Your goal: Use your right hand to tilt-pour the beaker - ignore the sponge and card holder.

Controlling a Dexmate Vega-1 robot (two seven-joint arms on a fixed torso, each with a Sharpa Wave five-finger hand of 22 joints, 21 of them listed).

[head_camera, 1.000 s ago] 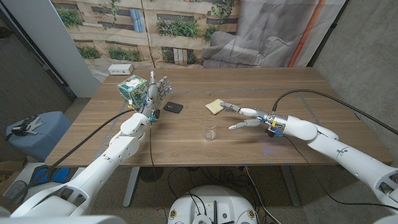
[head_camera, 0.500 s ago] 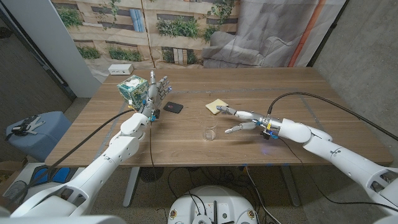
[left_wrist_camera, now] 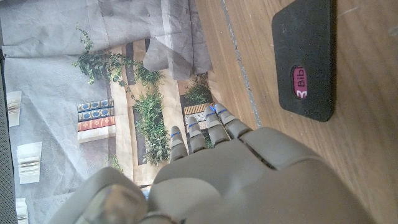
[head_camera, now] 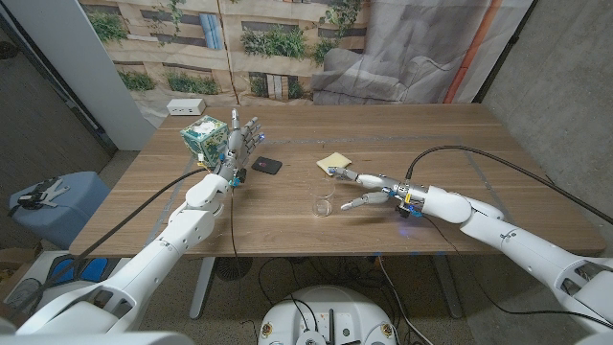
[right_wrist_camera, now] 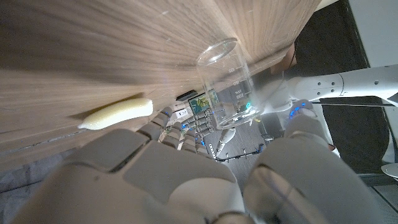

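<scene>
Head view: right hand [head_camera: 369,190] spread open just beside upright beaker [head_camera: 324,204].

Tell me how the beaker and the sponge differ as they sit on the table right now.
The beaker is clear glass; the sponge is pale yellow and opaque. The beaker stands upright, while the sponge lies low and flat. The beaker sits nearer the robot's edge, the sponge farther back. The right hand reaches with spread fingers between them, holding neither. Both rest on the wooden table.
</scene>
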